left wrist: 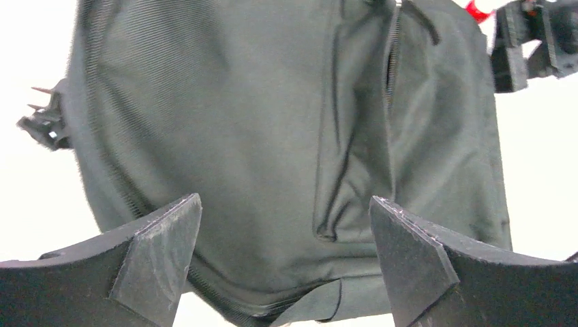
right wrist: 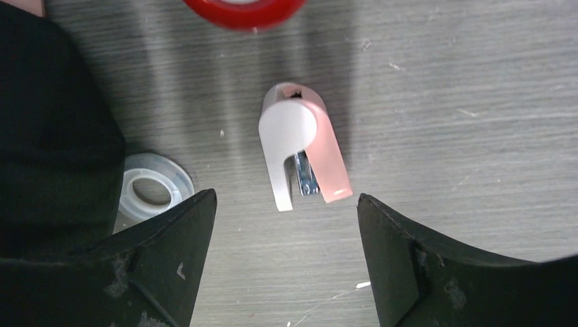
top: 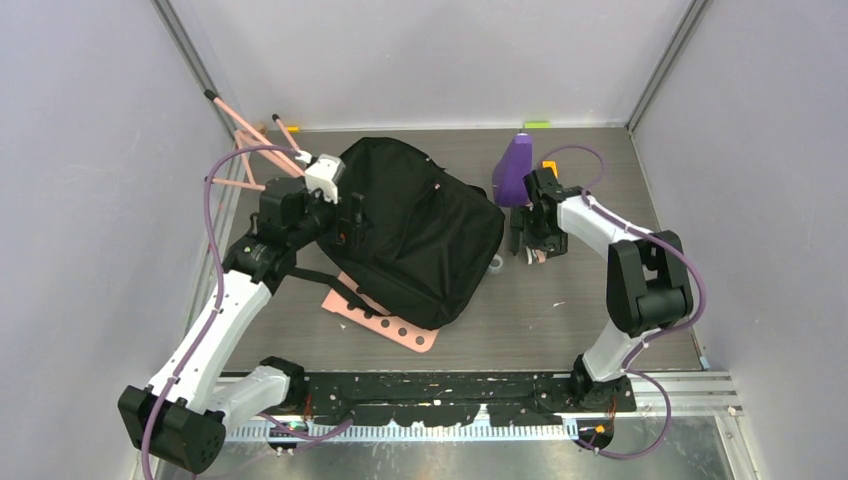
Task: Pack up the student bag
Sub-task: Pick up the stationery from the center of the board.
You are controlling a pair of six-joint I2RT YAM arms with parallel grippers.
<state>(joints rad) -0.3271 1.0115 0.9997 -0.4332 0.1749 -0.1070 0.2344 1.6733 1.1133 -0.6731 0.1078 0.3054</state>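
- Right wrist view, step in hand (judged): picking up the small pink-and-white stapler (right wrist: 300, 146) for packing.
- Right gripper (right wrist: 286, 204): jaws apart, nothing held. It hangs over the stapler, which lies flat on the tabletop (right wrist: 443, 102) in line with the gap.
- Handling advice: the stapler's long axis runs across the closing line, so the fingers would meet its long sides. Lower straight down and centre the body before closing. The curved white top looks slick, so a low grip seems safer.
- Hazards: a clear tape roll (right wrist: 153, 194) lies just beside the left finger, and a red ring (right wrist: 245, 10) lies beyond the stapler. Either could be nudged.
- Student bag (top: 420, 235): lies on its side at mid-tabletop, left of the stapler, partly over a pink perforated board (top: 395, 325). Its black fabric fills the left wrist view, with one zip line visible. I cannot tell whether the main compartment is open.
- Left gripper (left wrist: 286, 211): jaws wide apart, pointed at the bag's left side and gripping nothing. Whether the tips touch the fabric is unclear.
- Right arm pose, top external view: elbow raised near the right edge, forearm reaching inward, wrist pointing down.
- Left arm pose: extended from the near-left corner, wrist level with the bag.
- Other stock: a purple object (top: 513, 170) stands toward the far edge.
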